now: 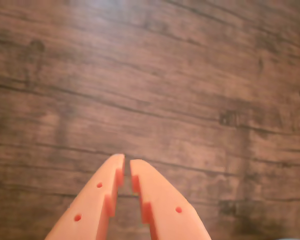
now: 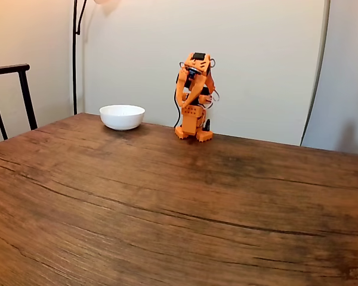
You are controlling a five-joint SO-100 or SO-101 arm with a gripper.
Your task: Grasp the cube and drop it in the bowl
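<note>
The gripper [image 1: 127,161] hangs nearly closed, holding nothing over bare table [image 1: 190,90]. No cube lies ahead of the jaws, so a blind descent risks pinching only wood.

Fixed view: arm [image 2: 194,98] stands on table [image 2: 167,202] at the far edge, folded upright, wall behind. Bowl [image 2: 122,117] on table just left of the arm, apart from its base. Chair [image 2: 9,98] off the table's far left corner; lamp pole [image 2: 76,56] behind bowl, left. Wrist view: gripper [image 1: 127,161] enters from bottom edge, tips nearly together, above bare table [image 1: 150,75]
</note>
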